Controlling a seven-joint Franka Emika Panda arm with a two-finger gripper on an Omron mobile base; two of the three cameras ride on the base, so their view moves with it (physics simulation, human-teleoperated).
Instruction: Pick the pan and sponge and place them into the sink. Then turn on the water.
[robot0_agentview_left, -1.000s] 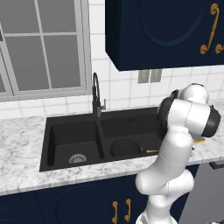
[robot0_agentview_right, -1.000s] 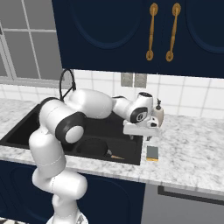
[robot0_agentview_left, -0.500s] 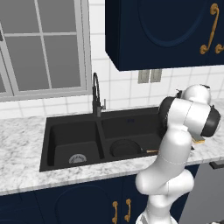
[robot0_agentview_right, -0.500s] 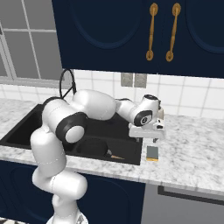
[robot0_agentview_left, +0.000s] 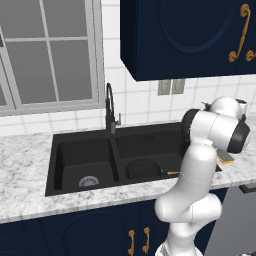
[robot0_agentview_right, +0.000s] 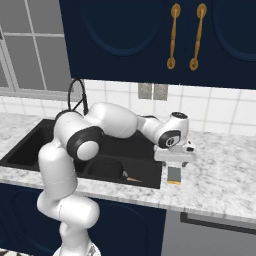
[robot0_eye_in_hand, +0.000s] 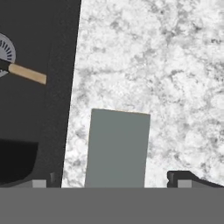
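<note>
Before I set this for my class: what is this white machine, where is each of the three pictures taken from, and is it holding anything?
It is a white robot arm in a rendered kitchen. Two pictures come from cameras behind it, left and right; the third looks down from its hand. The pan already lies in the black sink, right basin. The sponge lies grey face up on the marble counter right of the sink. The gripper hangs just above it, jaws open either side, holding nothing. The faucet stands behind the sink.

Even bright rendered light, soft shadows, no glare/blur.
</note>
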